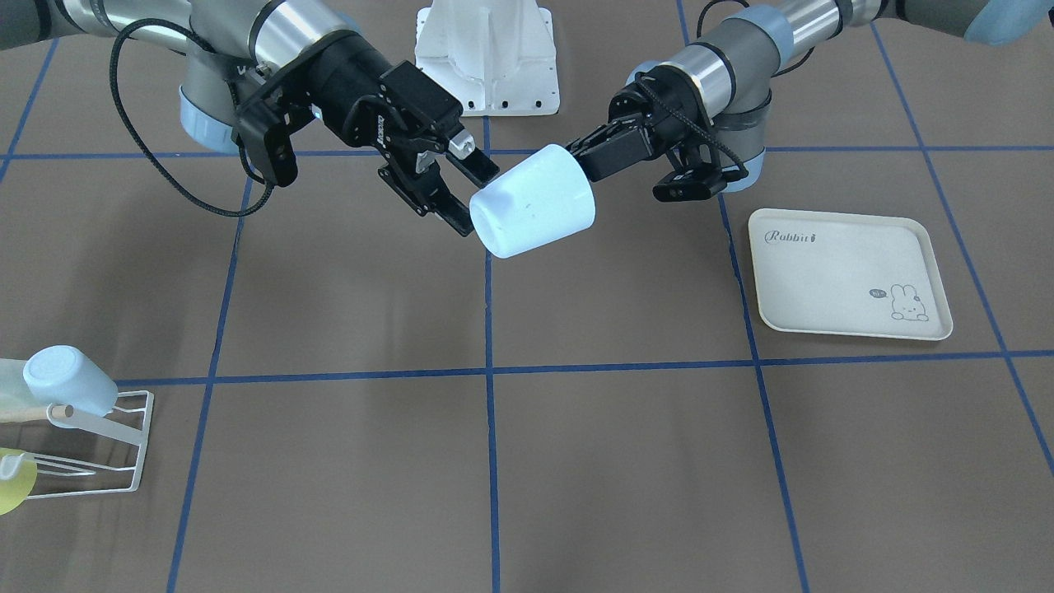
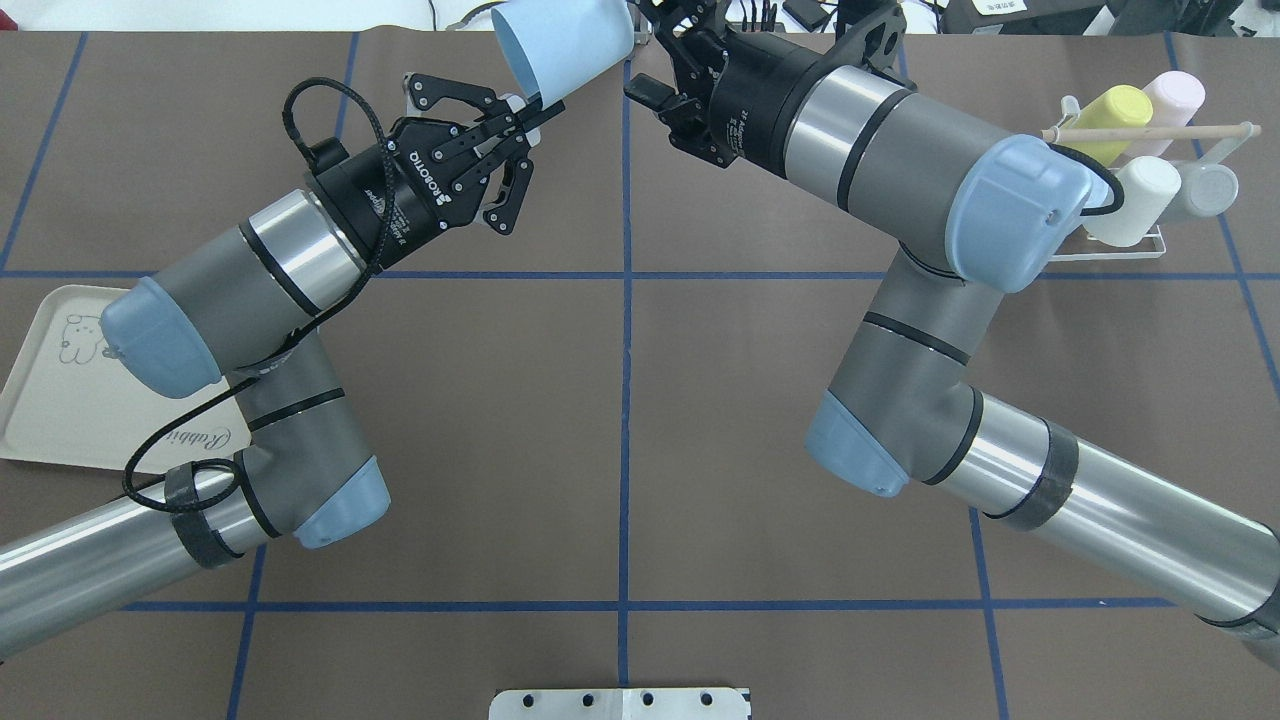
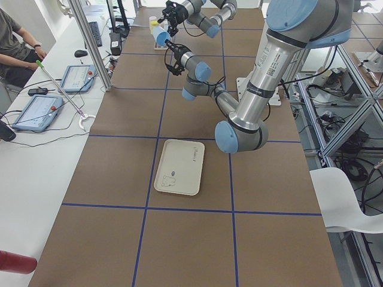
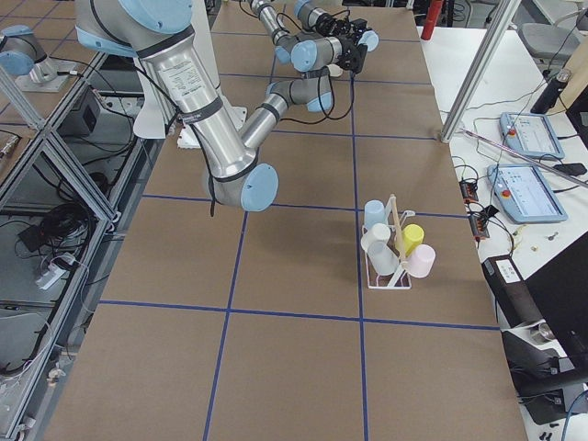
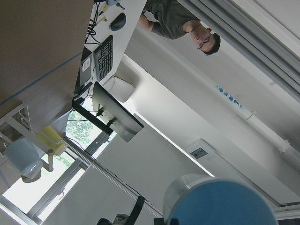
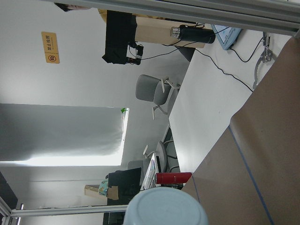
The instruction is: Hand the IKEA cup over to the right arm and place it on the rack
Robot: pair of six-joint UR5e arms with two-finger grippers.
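The IKEA cup (image 1: 535, 202), pale blue, hangs on its side in the air above the middle of the table. It also shows in the overhead view (image 2: 565, 40). My left gripper (image 1: 578, 153) is shut on the cup's rim, at the mouth end (image 2: 530, 105). My right gripper (image 1: 469, 191) is open, one finger on each side of the cup's base end (image 2: 650, 55). The right wrist view shows the round base (image 6: 168, 213) close up. The white wire rack (image 1: 103, 449) with a wooden dowel stands at the table's right end (image 2: 1150, 245).
The rack carries several cups: a pale blue one (image 1: 70, 379), yellow (image 2: 1105, 115), pink (image 2: 1170, 95) and white (image 2: 1130, 205). A cream rabbit-print tray (image 1: 848, 272) lies on my left side. A white mount (image 1: 486, 58) sits at the robot's base.
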